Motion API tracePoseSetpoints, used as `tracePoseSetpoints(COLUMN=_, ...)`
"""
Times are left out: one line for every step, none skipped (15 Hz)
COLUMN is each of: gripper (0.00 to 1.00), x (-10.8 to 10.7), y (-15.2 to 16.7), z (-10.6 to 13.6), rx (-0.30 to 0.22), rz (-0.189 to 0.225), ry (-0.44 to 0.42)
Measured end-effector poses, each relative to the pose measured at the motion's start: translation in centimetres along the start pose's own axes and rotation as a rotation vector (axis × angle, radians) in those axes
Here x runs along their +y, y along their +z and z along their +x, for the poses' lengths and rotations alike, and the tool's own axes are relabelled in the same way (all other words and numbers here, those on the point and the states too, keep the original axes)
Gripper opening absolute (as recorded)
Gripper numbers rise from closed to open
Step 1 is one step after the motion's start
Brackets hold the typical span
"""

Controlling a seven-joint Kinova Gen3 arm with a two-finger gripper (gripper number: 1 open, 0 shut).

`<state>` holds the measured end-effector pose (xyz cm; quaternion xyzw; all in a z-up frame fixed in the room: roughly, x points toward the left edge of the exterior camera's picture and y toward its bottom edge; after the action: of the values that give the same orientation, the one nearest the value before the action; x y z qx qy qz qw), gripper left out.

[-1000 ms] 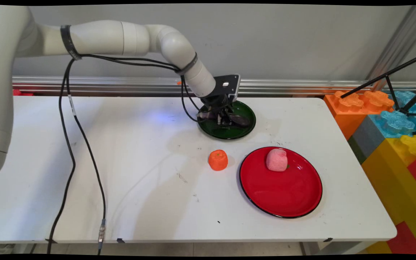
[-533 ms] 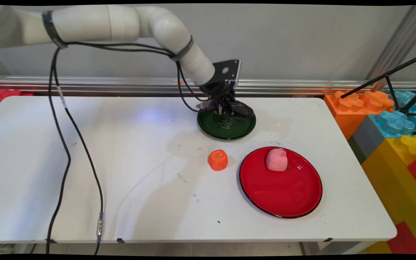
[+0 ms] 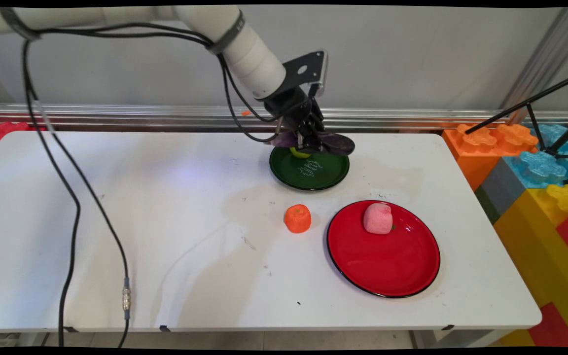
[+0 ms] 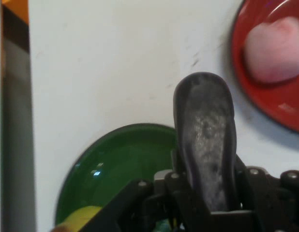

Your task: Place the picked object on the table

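1. Main view, far left: black cables [image 3: 69, 197] hang from the white arm down across the white surface [image 3: 165, 236] and past its near edge.
2. Near the middle, a small orange toy fruit with a ribbed, rounded body [image 3: 297, 218] sits on the bare surface, just beside the left rim of the glossy red round plate [image 3: 387, 266] but apart from it.
3. Above it, the black two-finger gripper [image 3: 309, 143] hangs over the far rim of the dark green round plate [image 3: 313, 175], closed on a long, dark purple eggplant-shaped toy [image 3: 331, 143].
4. That purple toy is off the plate. Its long axis runs roughly left to right across the fingers, with the thicker end jutting right, past the green plate's far-right rim.
5. A small yellow-green rounded piece [image 3: 300, 153] shows just under the gripper at the green plate's far edge. It rests on the plate.
6. Further right, a pale pink soft lump [image 3: 378, 218] lies on the far part of the red plate.
7. Far right, big coloured building blocks [image 3: 535, 162] stand beside the surface.
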<state>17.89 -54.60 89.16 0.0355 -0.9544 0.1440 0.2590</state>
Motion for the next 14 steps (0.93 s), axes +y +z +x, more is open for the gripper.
tracePoseSetpoints(gripper=0.0, x=1.0, y=-1.0, z=0.3, rx=0.006, rz=-0.012, ry=-0.02)
tracePoseSetpoints(gripper=0.0, x=2.2, y=-1.8, z=0.6, rx=0.009, rz=-0.03, ry=-0.035)
tracePoseSetpoints(gripper=0.0, x=3.5, y=-2.5, z=0.7, rx=0.01, rz=-0.048, ry=-0.048)
tracePoseSetpoints(gripper=0.0, x=4.5, y=-2.9, z=0.7, rx=0.009, rz=-0.064, ry=-0.055)
tracePoseSetpoints(gripper=0.0, x=5.6, y=-3.3, z=0.8, rx=0.008, rz=-0.081, ry=-0.06)
tracePoseSetpoints(gripper=0.0, x=6.5, y=-3.6, z=0.8, rx=0.007, rz=-0.095, ry=-0.064)
tracePoseSetpoints(gripper=0.0, x=7.3, y=-3.8, z=0.7, rx=0.005, rz=-0.106, ry=-0.067)
tracePoseSetpoints(gripper=0.0, x=8.5, y=-4.1, z=0.5, rx=0.0, rz=-0.124, ry=-0.07)
tracePoseSetpoints(gripper=0.0, x=9.7, y=-4.2, z=0.3, rx=-0.006, rz=-0.139, ry=-0.071)
tracePoseSetpoints(gripper=0.0, x=10.7, y=-4.3, z=0.0, rx=-0.011, rz=-0.147, ry=-0.074)
tracePoseSetpoints(gripper=0.0, x=11.4, y=-4.2, z=-0.4, rx=-0.018, rz=-0.152, ry=-0.078)
tracePoseSetpoints(gripper=0.0, x=12.2, y=-4.0, z=-0.8, rx=-0.025, rz=-0.157, ry=-0.081)
tracePoseSetpoints(gripper=0.0, x=12.9, y=-3.7, z=-1.1, rx=-0.031, rz=-0.162, ry=-0.082)
tracePoseSetpoints(gripper=0.0, x=13.5, y=-3.4, z=-1.6, rx=-0.037, rz=-0.167, ry=-0.082)
